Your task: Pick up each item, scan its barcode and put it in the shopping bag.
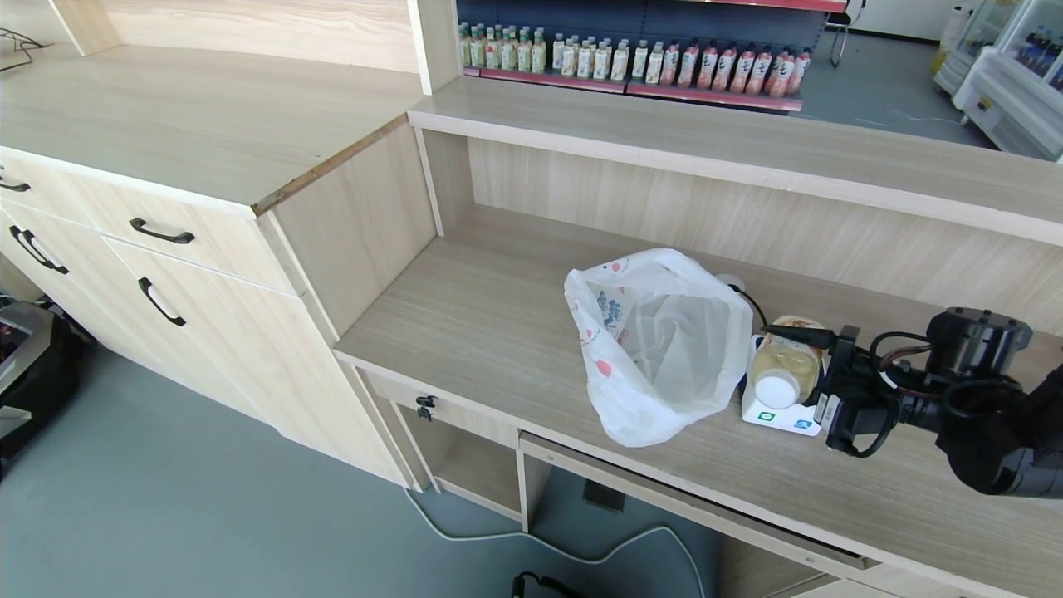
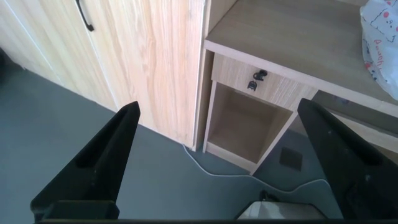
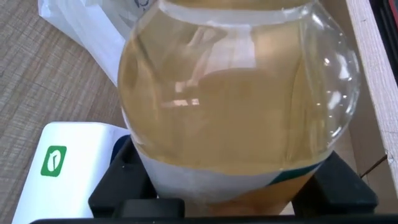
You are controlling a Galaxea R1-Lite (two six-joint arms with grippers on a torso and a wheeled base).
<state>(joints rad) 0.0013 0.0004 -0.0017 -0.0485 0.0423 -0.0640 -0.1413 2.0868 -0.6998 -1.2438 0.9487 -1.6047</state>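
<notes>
One bottle (image 1: 782,365) of amber liquid, white cap, is just right of the shopping bag (image 1: 656,345). It is tipped on its side with the cap toward us, clear of the counter (image 1: 498,324). The right gripper (image 1: 812,372) has it clamped, with dark fingers (image 3: 118,186) pressed against both sides of the lower body. We cannot tell whether bottle and bag touch; they are very close.

A white scanner box (image 1: 776,418) with a green mark sits directly beneath the bottle, against the bag's right flank. A black cable (image 1: 751,303) curls out from behind the bag toward that box.

The bag is white plastic with red and blue print and slumps open. Its crumpled right wall stands between the bottle and the bag's hollow.

The left gripper (image 2: 219,107) is well apart from the bag, above counter level over grey floor, its jaws spread wide around nothing. Past it we see a keyed drawer (image 2: 258,78), an open cubby (image 2: 245,127) and a white cable (image 2: 217,171) on the floor.

Left of the bag stands a cabinet (image 1: 191,249) with black handles. Far behind the bag is a shelf of drink bottles (image 1: 631,62).
</notes>
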